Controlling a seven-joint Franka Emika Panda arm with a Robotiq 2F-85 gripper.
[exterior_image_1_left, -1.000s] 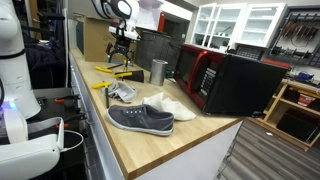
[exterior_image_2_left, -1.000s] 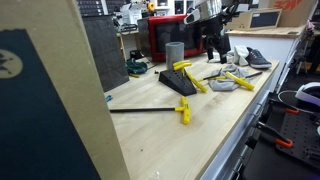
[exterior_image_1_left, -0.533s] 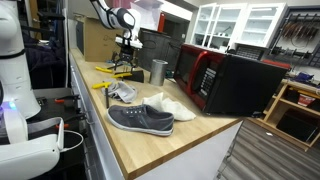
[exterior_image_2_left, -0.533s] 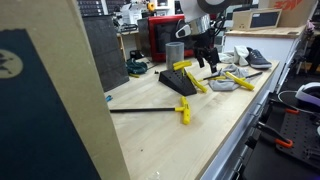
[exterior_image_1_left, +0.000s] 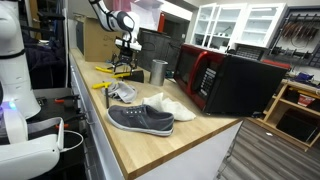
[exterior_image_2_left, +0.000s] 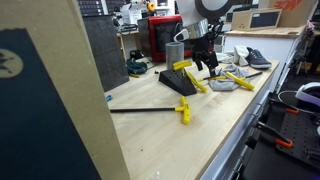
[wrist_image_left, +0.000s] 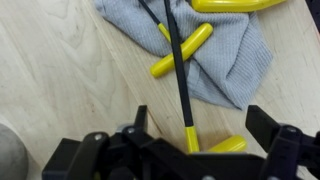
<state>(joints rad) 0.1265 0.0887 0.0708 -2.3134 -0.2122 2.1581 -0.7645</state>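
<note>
My gripper is open, its two black fingers hanging just above the wooden counter. Between them lies a thin black rod with a yellow tip; I am not touching it. The rod runs up across a crumpled grey cloth, where a yellow handle also lies. In both exterior views the gripper hovers low over the yellow-and-black tools, beside a metal cup.
A grey shoe and a white cloth lie nearer the counter's end. A red microwave and a black box stand at the back. A long black bar with a yellow handle lies on the counter.
The arm has come down and moved over the yellow-and-black tools near the metal cup. It has barely shifted in the last half second. The jaws stayed open.
</note>
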